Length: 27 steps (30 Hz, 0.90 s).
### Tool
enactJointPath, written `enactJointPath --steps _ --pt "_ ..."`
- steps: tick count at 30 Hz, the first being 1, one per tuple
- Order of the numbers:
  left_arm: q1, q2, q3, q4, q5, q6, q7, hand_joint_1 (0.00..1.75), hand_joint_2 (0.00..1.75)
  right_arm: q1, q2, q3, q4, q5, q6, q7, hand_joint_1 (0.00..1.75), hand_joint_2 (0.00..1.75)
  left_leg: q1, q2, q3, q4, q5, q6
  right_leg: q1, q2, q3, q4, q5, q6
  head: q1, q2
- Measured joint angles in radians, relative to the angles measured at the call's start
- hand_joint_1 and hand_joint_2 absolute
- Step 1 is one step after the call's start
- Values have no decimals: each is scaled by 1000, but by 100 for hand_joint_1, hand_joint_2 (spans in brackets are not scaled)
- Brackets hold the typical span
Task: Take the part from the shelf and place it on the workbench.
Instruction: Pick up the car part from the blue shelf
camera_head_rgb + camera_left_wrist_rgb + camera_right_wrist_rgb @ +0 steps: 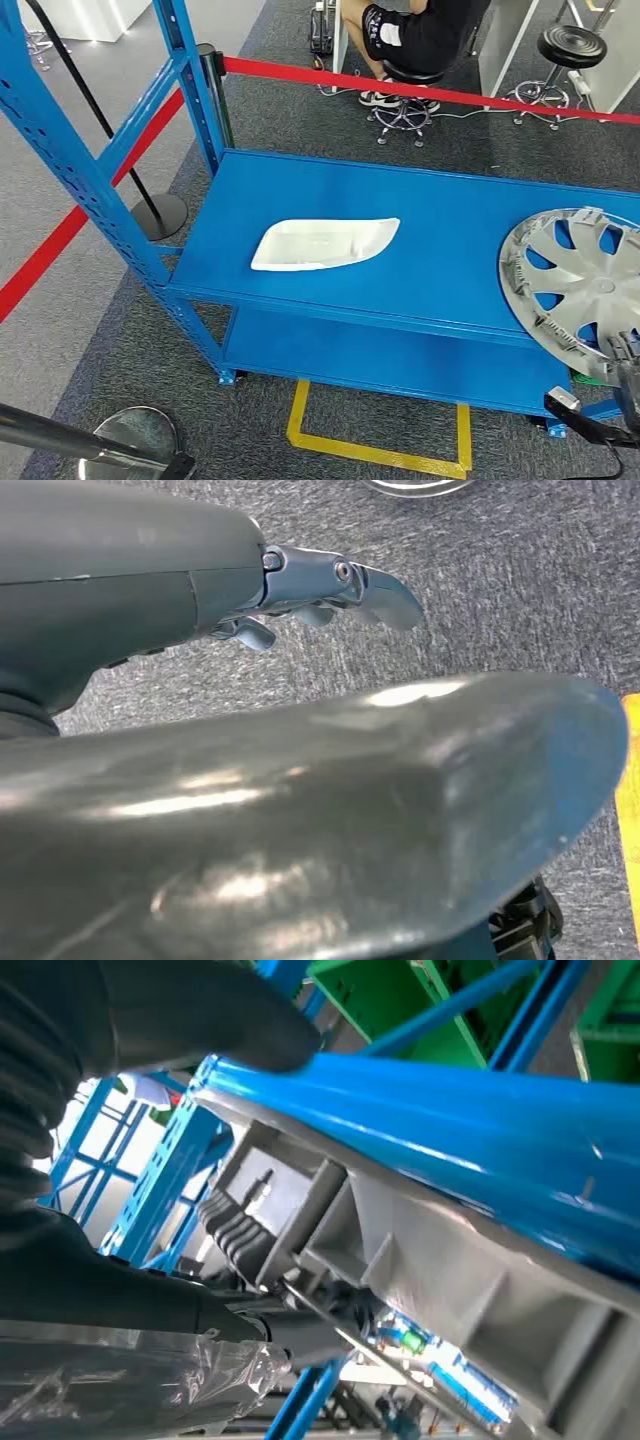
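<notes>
Silver hubcap (577, 290) lies at 3 o'clock on the blue shelf (423, 210), overhanging its front edge for an underside grab. Right hand (623, 375) sits at that rim; its wrist view shows fingers (234, 1230) under the part, grip state unclear. Left hand (332, 585) hangs over carpet, fingers apart, holding nothing. White tray (324, 245) at centre, red barrier tape (423, 92) at 12 o'clock.

Blue shelf (423, 250), white part (324, 245), silver hubcap (577, 285).
You see grey speckled carpet (317, 130), a red barrier belt (423, 92) and yellow floor tape (377, 450).
</notes>
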Motion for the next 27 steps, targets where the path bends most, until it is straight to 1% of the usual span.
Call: enactJointPath --steps 4,9,13,17,21,25,27 --pt "0 0 6 0 -8 -1 0 0 0 2 14 -7 4 45 -33 16 175 175 0 0 0 0 0 0 0 0 0 0 0 0 0 0" --pt "0 -4 12 0 -12 -4 3 0 0 15 32 -30 -3 51 -56 -5 175 175 0 0 0 0 0 0 0 0 0 0 0 0 0 0" --pt "0 -5 16 0 -13 -4 3 0 0 31 44 -46 -24 44 -65 -24 175 0 0 0 0 0 0 0 0 0 0 0 0 0 1 0" --pt "0 -5 21 0 -18 -4 3 0 0 52 59 -68 -55 -1 -70 -65 175 0 0 0 0 0 0 0 0 -1 1 0 0 0 0 0" --pt "0 -5 31 0 -22 -8 -22 0 0 78 79 -98 -108 -136 -70 -145 175 0 0 0 0 0 0 0 0 -1 0 0 0 0 1 0" --pt "1 -5 39 0 -17 -5 -78 0 175 117 101 -131 -180 -244 -60 -201 175 0 0 0 0 0 0 0 0 -1 0 0 0 0 0 0" --pt "2 -5 46 0 -8 6 -121 0 175 140 118 -157 -227 -365 -36 -267 175 0 0 0 0 0 0 0 0 -1 0 0 0 0 1 0"
